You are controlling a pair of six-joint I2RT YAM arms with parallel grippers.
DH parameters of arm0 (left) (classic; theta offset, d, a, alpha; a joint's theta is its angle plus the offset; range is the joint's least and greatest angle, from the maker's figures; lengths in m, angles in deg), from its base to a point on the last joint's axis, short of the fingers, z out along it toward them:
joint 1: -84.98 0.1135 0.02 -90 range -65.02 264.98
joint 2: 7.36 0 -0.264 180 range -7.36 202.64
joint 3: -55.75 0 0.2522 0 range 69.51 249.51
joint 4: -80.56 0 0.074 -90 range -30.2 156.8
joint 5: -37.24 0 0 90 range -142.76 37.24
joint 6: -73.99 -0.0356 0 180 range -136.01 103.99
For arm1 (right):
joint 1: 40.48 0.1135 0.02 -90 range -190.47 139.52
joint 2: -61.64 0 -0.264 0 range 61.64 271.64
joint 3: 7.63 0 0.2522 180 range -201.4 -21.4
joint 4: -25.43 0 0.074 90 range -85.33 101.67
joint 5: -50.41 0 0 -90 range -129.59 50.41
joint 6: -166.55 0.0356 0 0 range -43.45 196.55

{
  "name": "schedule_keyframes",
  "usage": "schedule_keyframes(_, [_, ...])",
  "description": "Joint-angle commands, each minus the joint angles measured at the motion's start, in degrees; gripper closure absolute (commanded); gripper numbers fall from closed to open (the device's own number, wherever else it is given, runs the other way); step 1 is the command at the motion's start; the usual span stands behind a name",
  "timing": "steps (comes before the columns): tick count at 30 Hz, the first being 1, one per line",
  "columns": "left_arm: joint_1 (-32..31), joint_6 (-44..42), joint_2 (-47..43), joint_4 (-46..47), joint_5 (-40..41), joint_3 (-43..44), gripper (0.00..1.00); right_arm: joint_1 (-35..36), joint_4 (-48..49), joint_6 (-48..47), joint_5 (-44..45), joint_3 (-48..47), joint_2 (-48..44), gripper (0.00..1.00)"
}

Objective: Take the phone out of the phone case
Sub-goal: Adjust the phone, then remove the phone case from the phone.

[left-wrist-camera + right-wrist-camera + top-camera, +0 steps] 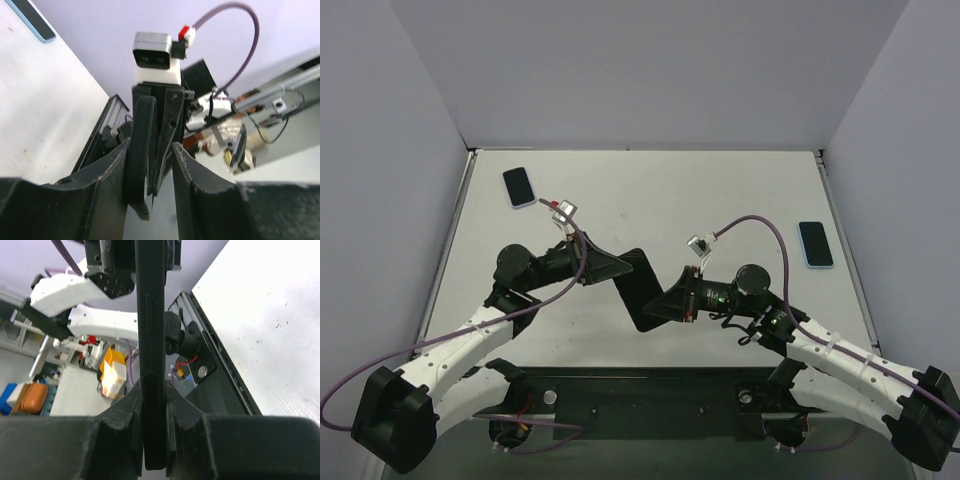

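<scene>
A black phone case hangs above the table's middle between my two grippers. It reads as one dark slab, and I cannot tell the phone apart from it. In the right wrist view my right gripper is shut on the slab's lower edge, which stands edge-on with a side slot showing. From above, the right gripper holds the slab's right corner. My left gripper is at its upper left. Its jaws stand open: the case edge leans near the left finger, with a gap to the right finger.
Two other phones in light blue cases lie flat on the white table, one at the back left and one at the right. The black rail runs along the near edge. Grey walls close in three sides.
</scene>
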Motion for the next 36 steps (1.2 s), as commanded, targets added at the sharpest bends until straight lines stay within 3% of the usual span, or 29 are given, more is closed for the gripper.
schedule_keyframes(1, [-1.27, 6.53, 0.32, 11.09, 8.59, -0.8, 0.58, -0.1, 18.08, 6.72, 10.41, 0.45, 3.81, 1.0])
schedule_keyframes(4, [-1.36, 7.06, 3.22, 11.01, 7.63, 1.05, 0.69, -0.1, 18.71, 7.08, 9.97, -1.48, 5.76, 1.0])
schedule_keyframes(9, [-1.27, 9.7, 6.48, 13.82, 6.75, 3.16, 0.8, 0.08, 16.52, 6.29, 8.83, -4.47, 7.69, 1.0])
schedule_keyframes(12, [-0.48, 10.75, 8.32, 16.89, 4.48, 5.35, 1.0, -0.01, 7.51, 2.01, 7.34, -7.19, 6.82, 0.96])
schedule_keyframes(14, [0.49, 11.1, 9.38, 16.98, 1.76, 7.37, 1.0, -0.18, -0.83, -1.95, 6.81, -9.12, 5.16, 0.79])
schedule_keyframes(16, [1.45, 11.28, 9.91, 17.42, -1.93, 9.22, 1.0, -0.36, -7.88, -5.9, 4.1, -10.97, 3.75, 0.69])
schedule_keyframes(18, [2.16, 11.72, 10.87, 17.95, -6.76, 10.98, 1.0, -1.06, -14.04, -9.33, -0.72, -12.9, 2.87, 0.66])
schedule_keyframes(22, [2.86, 14.79, 12.63, 21.46, -13.37, 12.92, 1.0, -2.12, -21.53, -14.87, -10.83, -15.99, 1.63, 0.75])
schedule_keyframes(25, [2.95, 15.06, 12.72, 21.03, -13.91, 13.1, 1.0, -1.94, -25.58, -18.75, -12.52, -18.18, 1.28, 0.82])
schedule_keyframes(31, [2.95, 15.41, 12.29, 18.93, -11.37, 13.53, 1.0, -1.24, -25.93, -19.98, -15.34, -20.56, 3.21, 0.69])
schedule_keyframes(36, [2.95, 13.48, 10.97, 13.22, -9.51, 13.8, 1.0, -0.36, -25.5, -20.08, -13.59, -20.74, 5.06, 0.67])
